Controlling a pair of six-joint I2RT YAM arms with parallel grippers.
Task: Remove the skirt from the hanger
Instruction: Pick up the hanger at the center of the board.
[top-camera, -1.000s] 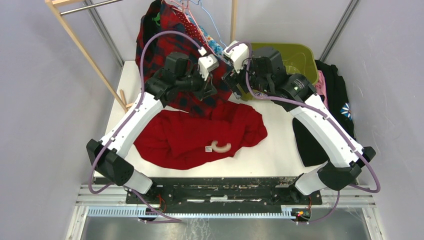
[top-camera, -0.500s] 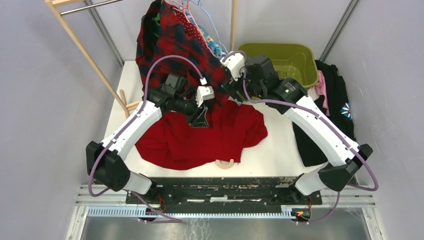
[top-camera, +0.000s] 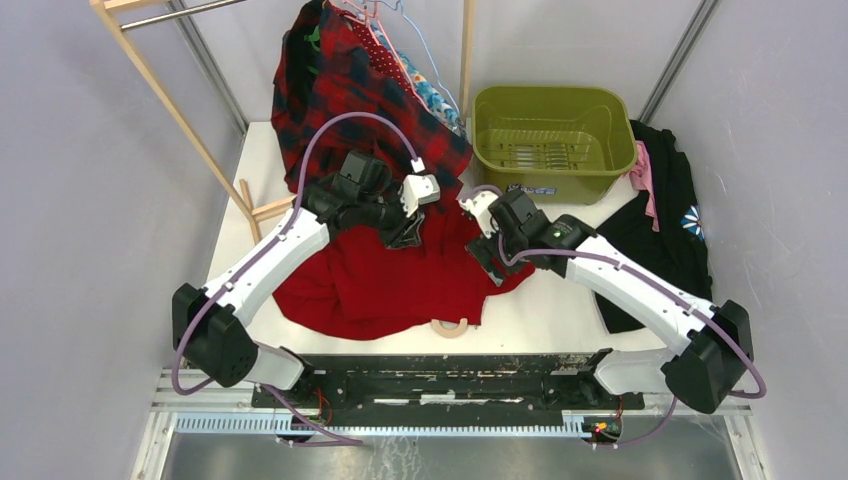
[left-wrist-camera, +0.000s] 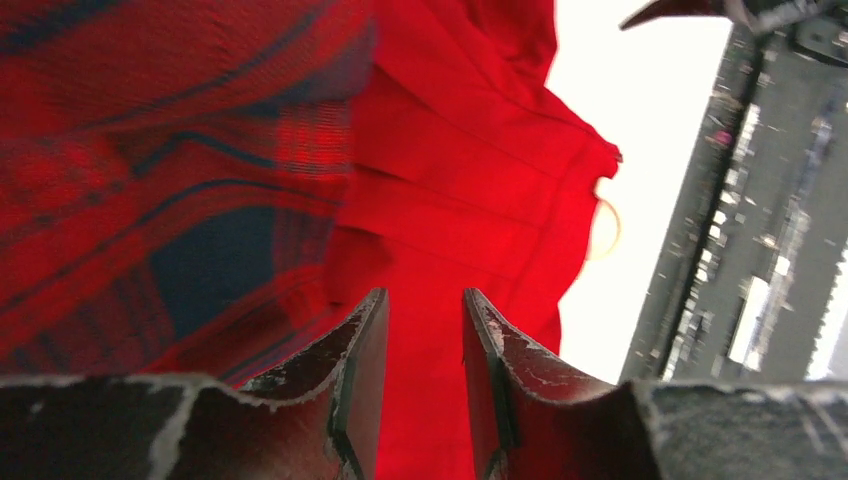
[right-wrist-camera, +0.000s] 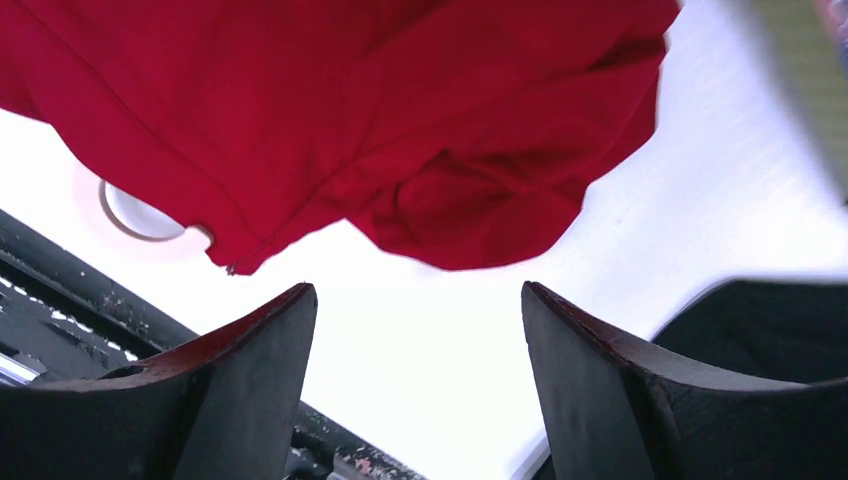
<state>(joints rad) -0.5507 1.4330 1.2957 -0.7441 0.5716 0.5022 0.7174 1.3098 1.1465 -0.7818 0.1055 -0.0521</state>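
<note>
Red skirt (top-camera: 380, 285): lies crumpled in a low heap on white table (top-camera: 560, 300), left of green bin (top-camera: 555, 183) and nearer the arm bases than it. Not hanging, bunched up on the tabletop.

Left gripper (top-camera: 402, 232): hangs over skirt's far edge, left of green bin, about where plaid hem meets red cloth. Left wrist view (left-wrist-camera: 422, 300): fingers (left-wrist-camera: 360, 380) close together with a slim gap, nothing pinched between. Beyond the tips, skirt (left-wrist-camera: 450, 200) and plaid garment (left-wrist-camera: 130, 180); touching the cloth or not, cannot tell.

Right gripper (top-camera: 487, 258): sits at skirt's bin-side edge, nearer the bases than green bin. Right wrist view (right-wrist-camera: 417, 300): jaws spread wide, empty. Looks down on bare table (right-wrist-camera: 700, 180), skirt (right-wrist-camera: 350, 110) rim just past the tips.

Plaid garment (top-camera: 340, 90): red and navy, hangs at wooden rack (top-camera: 160, 93) left of green bin, lower hem draping down against skirt's far side.

Beige curved piece (top-camera: 450, 334): lies on table touching skirt's near edge, well apart from green bin, toward the bases. Also shows blurred in left wrist view (left-wrist-camera: 608, 228) and right wrist view (right-wrist-camera: 140, 222).

Black garment (top-camera: 665, 215): lies right of green bin along table's right side, also in right wrist view (right-wrist-camera: 760, 330). Pink cloth (top-camera: 643, 170): just beside bin's right wall, on top of black garment.
</note>
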